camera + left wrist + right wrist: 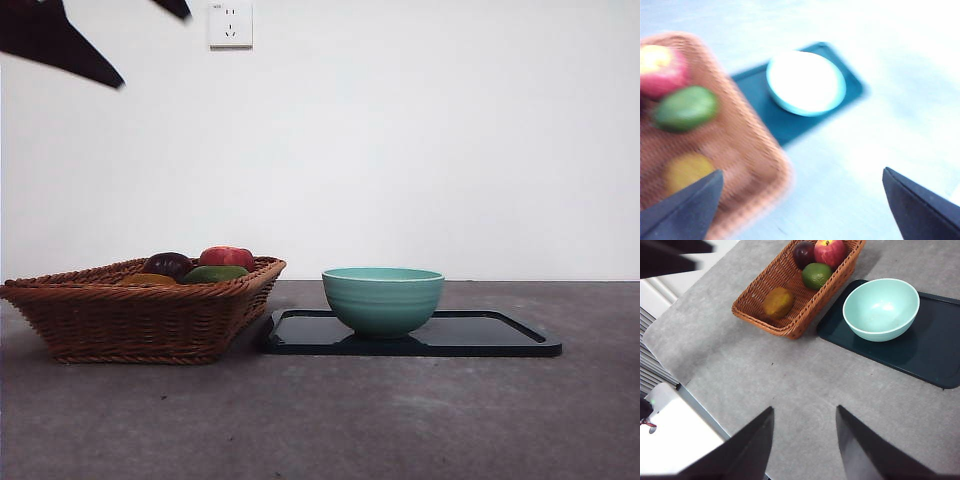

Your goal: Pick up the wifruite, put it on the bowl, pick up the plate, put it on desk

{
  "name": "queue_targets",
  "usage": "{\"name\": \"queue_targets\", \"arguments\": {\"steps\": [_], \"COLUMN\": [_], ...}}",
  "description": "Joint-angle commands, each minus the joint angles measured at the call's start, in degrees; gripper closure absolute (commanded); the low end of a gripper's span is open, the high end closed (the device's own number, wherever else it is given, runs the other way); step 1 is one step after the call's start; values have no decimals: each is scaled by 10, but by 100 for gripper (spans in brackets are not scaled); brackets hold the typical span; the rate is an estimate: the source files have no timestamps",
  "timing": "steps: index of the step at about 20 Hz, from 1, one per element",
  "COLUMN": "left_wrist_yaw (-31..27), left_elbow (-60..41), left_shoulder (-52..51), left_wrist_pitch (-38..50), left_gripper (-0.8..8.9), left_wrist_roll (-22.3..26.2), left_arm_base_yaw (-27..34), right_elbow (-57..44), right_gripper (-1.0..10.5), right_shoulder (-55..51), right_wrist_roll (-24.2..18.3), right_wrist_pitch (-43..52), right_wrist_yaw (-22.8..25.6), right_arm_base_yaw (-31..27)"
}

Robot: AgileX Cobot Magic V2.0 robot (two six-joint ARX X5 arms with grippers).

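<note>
Teal-green and ridged, the bowl [383, 299] stands on the left part of a glossy black tray [500, 337], right of centre in the front view, on the dark grey desk [330, 420]. Left of it, a brown wicker basket [140, 315] holds a red apple [228, 256], a green fruit [213, 273], a dark plum [167, 264] and a yellowish fruit [778, 301]. Both grippers hang high above the desk and grasp nothing: the left gripper [802, 200] spread wide, the right gripper [804, 422] parted narrowly.
</note>
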Motion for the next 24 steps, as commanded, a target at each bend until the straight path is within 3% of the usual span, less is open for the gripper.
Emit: {"name": "queue_targets", "arguments": {"steps": [1, 3, 9, 14, 18, 24], "left_wrist_yaw": [35, 66, 66, 66, 66, 66], "left_elbow": [9, 9, 9, 9, 9, 9], "left_shoulder": [-29, -55, -72, -72, -72, -72], "left_wrist_pitch": [-42, -83, -107, -105, -105, -105], "left_gripper": [318, 323, 323, 323, 323, 323], "left_wrist_roll": [7, 27, 37, 37, 37, 37], "left_arm_base_yaw": [-7, -13, -17, -17, -17, -17], "right_elbow": [6, 6, 6, 6, 38, 198], "right_gripper": [746, 746, 719, 622, 622, 619], "right_shoulder": [3, 3, 3, 38, 148, 405], "right_wrist_roll": [8, 9, 28, 111, 130, 90], "right_wrist_pitch": [7, 6, 6, 78, 166, 168], "right_wrist_yaw": [3, 9, 14, 44, 70, 90], "right_arm_base_yaw": [3, 3, 3, 3, 2, -19]}}
